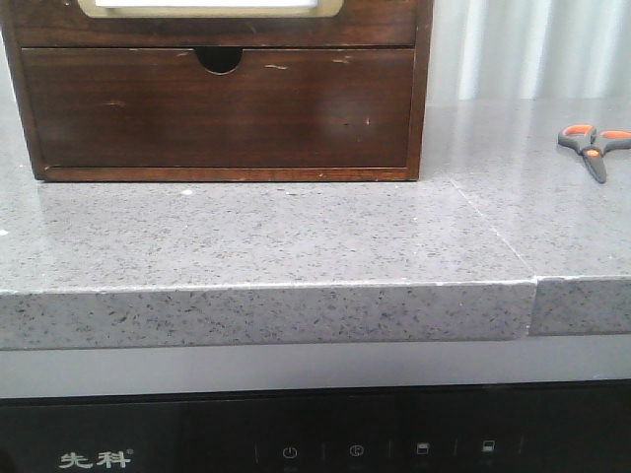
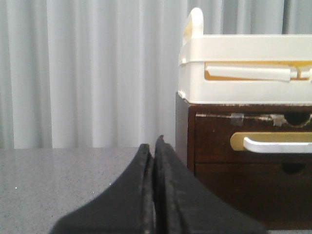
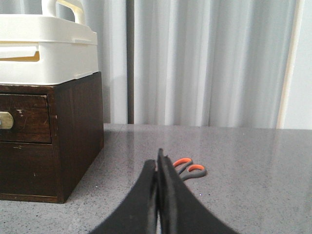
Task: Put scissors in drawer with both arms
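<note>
The scissors [image 1: 594,146], grey with orange-lined loops, lie flat on the grey counter at the far right, well right of the cabinet. In the right wrist view the scissors [image 3: 189,169] lie just beyond my shut, empty right gripper [image 3: 157,165]. The drawer [image 1: 209,22] with the white panel and cream-gold rim shows only at the top edge of the front view, closed; it also shows in the left wrist view [image 2: 253,142]. My left gripper [image 2: 153,145] is shut and empty, to the left of the cabinet. Neither gripper shows in the front view.
The dark wooden cabinet [image 1: 222,108] stands at the back left, its lower drawer front scratched with a half-round notch [image 1: 219,59]. A white plastic box [image 2: 243,68] sits on top of it. The counter's front edge [image 1: 266,288] has a seam at the right. Grey curtains hang behind.
</note>
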Tool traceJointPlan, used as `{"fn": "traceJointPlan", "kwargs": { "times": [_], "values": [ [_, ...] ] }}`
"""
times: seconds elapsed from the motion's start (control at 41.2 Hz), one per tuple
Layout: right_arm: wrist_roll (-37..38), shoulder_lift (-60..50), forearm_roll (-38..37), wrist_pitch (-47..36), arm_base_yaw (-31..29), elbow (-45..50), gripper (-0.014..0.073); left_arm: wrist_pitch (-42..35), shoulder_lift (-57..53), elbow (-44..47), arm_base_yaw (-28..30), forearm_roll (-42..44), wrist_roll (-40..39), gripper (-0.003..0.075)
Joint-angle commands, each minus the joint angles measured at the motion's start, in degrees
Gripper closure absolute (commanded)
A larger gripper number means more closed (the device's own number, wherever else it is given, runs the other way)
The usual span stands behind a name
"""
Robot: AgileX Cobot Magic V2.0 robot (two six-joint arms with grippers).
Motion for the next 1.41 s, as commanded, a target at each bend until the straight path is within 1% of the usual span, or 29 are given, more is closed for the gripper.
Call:
{"fn": "traceJointPlan", "kwargs": {
  "times": [0.0, 0.194, 0.243, 0.291, 0.413, 0.534, 0.68, 0.874, 0.947, 0.996, 1.044, 1.117, 1.166, 1.19, 1.214, 1.239, 1.263, 1.312, 1.384],
  "values": [
    [-0.25, 4.69, -0.58, 0.94, -0.36, -6.24, 0.0661, 2.83, 4.68, -8.53, -0.05, -0.45, -0.76, 0.0741],
    [-0.31, 13.53, -0.58, 9.62, -0.36, -14.26, 0.0661, 16.10, 14.28, -21.71, -0.05, -0.45, -0.76, 0.0741],
    [-0.55, 15.51, -0.58, 11.74, -0.36, -15.57, 0.0661, 18.84, 16.64, -24.11, -0.05, -0.45, -0.76, 0.0741],
    [-0.55, 17.42, -0.58, 13.81, -0.36, -16.61, 0.0661, 19.88, 18.47, -25.22, -0.05, -0.45, -0.76, 0.0741],
    [-0.55, 21.53, -0.58, 16.28, -0.36, -17.02, 0.0661, 20.52, 21.73, -25.49, -0.05, -0.45, -0.76, 0.0741],
    [-0.55, 24.69, -1.04, 18.67, -0.36, -16.96, 0.0661, 23.21, 24.42, -25.49, -0.05, -0.45, -0.76, 0.0741],
    [-0.55, 27.62, -1.88, 17.95, -0.36, -16.07, 0.0661, 26.88, 26.20, -25.49, -0.05, -0.45, -0.76, 0.0741],
    [-1.07, 31.57, -3.11, 17.80, -0.36, -15.96, 0.0661, 26.94, 27.55, -24.64, -0.05, -0.54, -0.76, 0.0741],
    [-1.10, 32.66, -4.09, 17.80, -0.36, -15.96, 0.0647, 26.94, 27.93, -23.80, -0.05, -0.54, -0.76, 0.0741],
    [-1.10, 33.19, -4.46, 17.85, -0.36, -15.96, 0.0600, 26.94, 28.17, -23.35, -0.05, -0.54, -0.76, 0.0740],
    [-1.14, 33.59, -4.63, 17.85, -0.36, -15.96, 0.0519, 27.02, 28.31, -22.82, -0.05, -0.54, -0.76, 0.0740],
    [-1.14, 33.69, -4.63, 17.79, -0.36, -15.96, 0.0353, 27.02, 28.54, -22.27, -0.05, -0.54, -0.76, 0.0736],
    [-1.14, 33.69, -4.63, 17.46, -0.36, -15.96, 0.0206, 27.02, 28.82, -22.15, -0.05, -0.79, -0.76, 0.0711],
    [-1.14, 33.69, -4.63, 17.30, -0.36, -15.96, 0.0141, 27.02, 28.93, -22.15, -0.05, -0.93, -0.76, 0.0685],
    [-1.14, 33.69, -4.63, 17.30, -0.36, -15.96, 0.0113, 27.02, 29.06, -22.15, -0.05, -1.38, -0.76, 0.0652],
    [-1.14, 33.69, -4.63, 17.30, -0.36, -15.96, 0.0064, 27.02, 29.19, -22.15, -0.05, -1.60, -0.76, 0.0620],
    [-1.14, 33.69, -4.63, 17.30, -0.36, -15.96, 0.0027, 26.90, 29.20, -22.15, -0.05, -2.11, -0.76, 0.0573],
    [-1.14, 33.69, -4.63, 17.30, -0.36, -15.96, -0.0010, 26.76, 29.48, -22.15, -0.05, -3.04, -0.76, 0.0492],
    [-1.14, 33.69, -4.63, 17.23, -0.36, -15.96, -0.0010, 26.40, 29.89, -22.15, -0.05, -4.81, -0.76, 0.0336]
  ]
}}
